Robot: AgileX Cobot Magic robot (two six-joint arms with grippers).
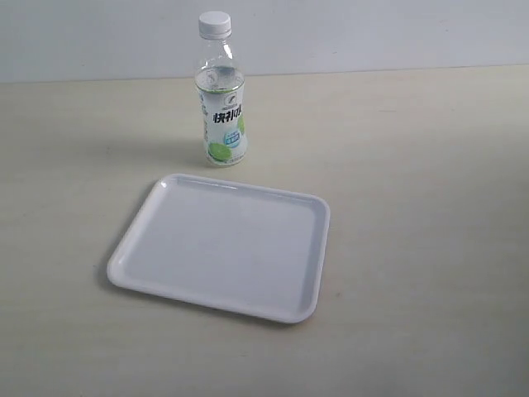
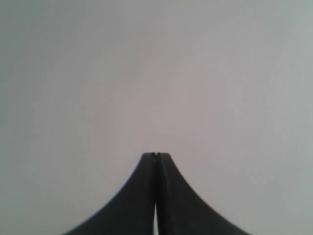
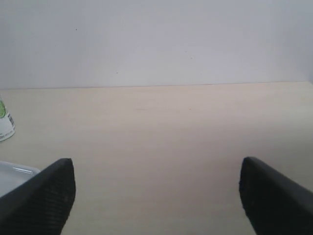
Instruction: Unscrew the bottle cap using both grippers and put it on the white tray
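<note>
The bottle [image 1: 222, 99] stands upright on the pale worktop [image 1: 413, 207], close to the far edge where it meets a light wall [image 1: 372, 33]. The bottle cap [image 1: 214, 24], white and flat-topped, sits level on the bottle's neck. The white tray [image 1: 223, 244] lies flat on the worktop just in front of the bottle, on the camera's side. Its far rim is near the bottle's base but apart from it.

The left gripper [image 2: 156, 155] has its two dark fingers [image 2: 137, 200] pressed together tip to tip, with only a hairline seam between them and nothing held. Past the tips the left wrist view gives only a plain pale grey surface, so where the cap lies from these fingers cannot be told.

The right gripper [image 3: 156, 188] has its fingers [image 3: 49, 193] spread wide, one at each side of the right wrist view, with bare worktop in the gap between them. At the edge of that view a sliver of the bottle's label [image 3: 5, 125] shows. It lies beyond one finger and off to the outside of it, well apart from it and not within the gap. A corner of the tray [image 3: 14, 176] shows just beside that same finger; whether they touch cannot be told. The cap itself falls outside this view.
</note>
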